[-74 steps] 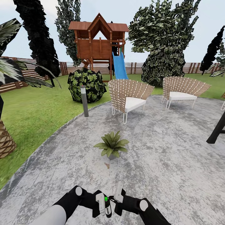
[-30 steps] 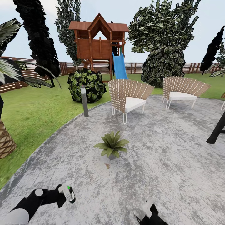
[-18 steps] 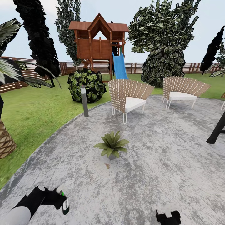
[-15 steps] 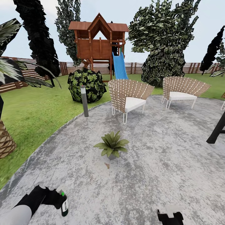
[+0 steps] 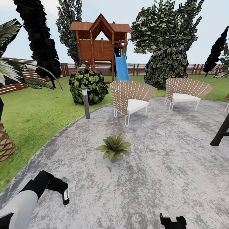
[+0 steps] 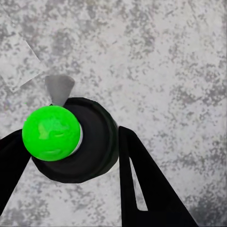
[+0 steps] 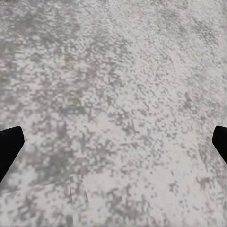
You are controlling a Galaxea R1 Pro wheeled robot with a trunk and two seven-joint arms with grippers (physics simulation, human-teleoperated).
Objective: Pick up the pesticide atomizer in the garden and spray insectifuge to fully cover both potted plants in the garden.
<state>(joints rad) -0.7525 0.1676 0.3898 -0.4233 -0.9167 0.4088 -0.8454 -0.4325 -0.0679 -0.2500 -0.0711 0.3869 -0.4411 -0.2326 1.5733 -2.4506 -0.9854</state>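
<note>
One potted plant (image 5: pixel 114 147), a low rosette of pointed green leaves in a small grey pot, stands on the mottled grey patio (image 5: pixel 165 165) straight ahead. The second potted plant is out of view. My left gripper (image 5: pixel 63 190) is shut on the pesticide atomizer (image 5: pixel 65 196), a dark bottle with a bright green top, held low at the left, well short of the plant. In the left wrist view the atomizer (image 6: pixel 92 142) sits between the two black fingers (image 6: pixel 137 179) above the paving. My right gripper (image 5: pixel 172 219) hangs open at the bottom right, its tips far apart (image 7: pixel 113 146).
Two woven chairs (image 5: pixel 130 98) (image 5: pixel 186 92) stand beyond the plant. A grey bollard lamp (image 5: pixel 86 103) marks the patio's left edge beside a round bush (image 5: pixel 87 86). A palm trunk (image 5: pixel 4 143) rises on the lawn at far left; a black slanted leg (image 5: pixel 222 130) at right.
Both arms left the middle: the left one swung out to the left with the atomizer and then rose a little; the right one drew back to the bottom right. The camera stayed still.
</note>
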